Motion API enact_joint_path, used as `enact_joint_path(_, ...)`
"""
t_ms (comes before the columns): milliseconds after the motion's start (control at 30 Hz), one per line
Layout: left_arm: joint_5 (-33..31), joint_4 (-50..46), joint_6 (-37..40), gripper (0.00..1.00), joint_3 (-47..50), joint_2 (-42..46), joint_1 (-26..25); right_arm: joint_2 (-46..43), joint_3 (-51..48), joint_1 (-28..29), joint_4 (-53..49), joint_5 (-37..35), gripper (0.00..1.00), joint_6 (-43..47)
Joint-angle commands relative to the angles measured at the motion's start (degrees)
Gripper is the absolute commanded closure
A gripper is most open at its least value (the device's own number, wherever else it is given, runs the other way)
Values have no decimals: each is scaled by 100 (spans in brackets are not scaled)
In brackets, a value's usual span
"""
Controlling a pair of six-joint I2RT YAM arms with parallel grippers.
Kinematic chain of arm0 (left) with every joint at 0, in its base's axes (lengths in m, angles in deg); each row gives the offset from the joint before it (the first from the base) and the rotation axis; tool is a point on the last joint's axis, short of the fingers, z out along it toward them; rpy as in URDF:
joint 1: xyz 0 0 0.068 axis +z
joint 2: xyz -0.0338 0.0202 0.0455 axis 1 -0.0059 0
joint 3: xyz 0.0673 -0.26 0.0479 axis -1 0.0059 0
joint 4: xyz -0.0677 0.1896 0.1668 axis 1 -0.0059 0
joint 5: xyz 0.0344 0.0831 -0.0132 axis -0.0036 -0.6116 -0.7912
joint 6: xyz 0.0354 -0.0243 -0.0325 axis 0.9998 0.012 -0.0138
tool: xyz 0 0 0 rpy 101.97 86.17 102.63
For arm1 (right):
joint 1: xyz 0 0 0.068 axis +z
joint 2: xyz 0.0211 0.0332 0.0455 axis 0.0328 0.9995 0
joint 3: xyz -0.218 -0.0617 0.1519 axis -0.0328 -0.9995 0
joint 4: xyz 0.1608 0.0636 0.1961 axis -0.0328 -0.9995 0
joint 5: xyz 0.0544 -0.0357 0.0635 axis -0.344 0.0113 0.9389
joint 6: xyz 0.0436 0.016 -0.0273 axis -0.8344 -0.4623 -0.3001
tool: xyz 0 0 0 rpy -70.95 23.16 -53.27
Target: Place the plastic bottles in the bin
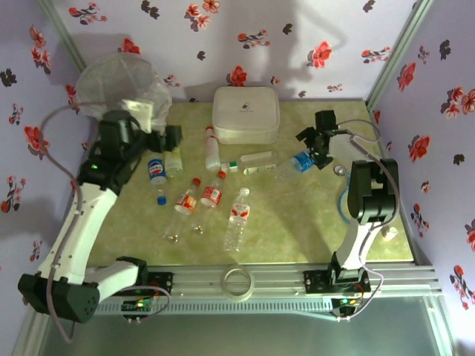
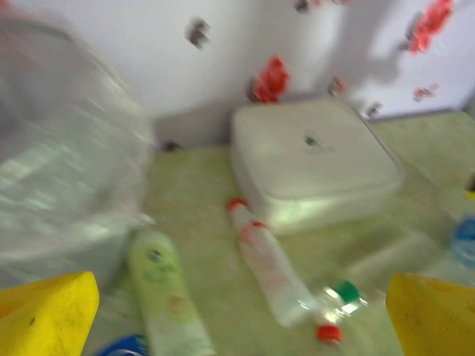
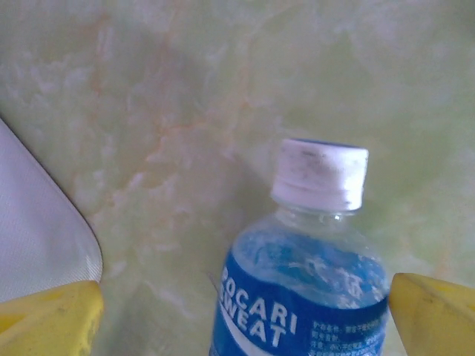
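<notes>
The green marbled table (image 1: 297, 222) carries the round bin (image 1: 111, 81), lined with a clear bag, in its far left corner. A white rounded-square box (image 1: 246, 113) sits at far centre. The left gripper (image 1: 172, 139) hangs just right of the bin, its yellow fingers (image 2: 44, 315) spread wide over a pale green bottle (image 2: 167, 297). The right gripper (image 1: 318, 152), right of the box, is spread either side of a blue-labelled Pocari Sweat bottle (image 3: 304, 297). Red-capped plastic bottles (image 1: 213, 191) lie scattered mid-table, outside the bin.
</notes>
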Motion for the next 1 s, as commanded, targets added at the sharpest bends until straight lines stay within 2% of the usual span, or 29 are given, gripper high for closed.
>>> enact_joint_path(0, -62, 686, -912, 0, 852, 308, -315, 241, 94, 5, -96, 72, 1, -225)
enact_joint_path(100, -129, 1326, -1720, 0, 1832, 576, -612, 343, -58, 2, 103, 64, 1, -350)
enact_joint_path(200, -145, 1575, -2175, 0, 2408, 531, -890, 481, -48, 4, 194, 88, 4, -400)
enact_joint_path(300, -224, 1649, -2358, 0, 2612, 499, -1080, 557, 1, 2, 243, 152, 13, -348)
enact_joint_path(567, -171, 1571, -2198, 0, 2135, 59, -1146, 438, -165, -70, 358, 396, 27, -271)
enact_joint_path(733, -67, 1470, -2111, 0, 1799, -359, -1258, -124, -388, -186, 248, 361, 34, -66)
enact_joint_path(933, 51, 1396, -2140, 0, 1517, -676, -1336, -827, -515, -245, -216, 451, 35, 462)
enact_joint_path(967, 64, 1331, -2126, 0, 1434, -722, -1373, -969, -575, -228, -229, 561, 39, 556)
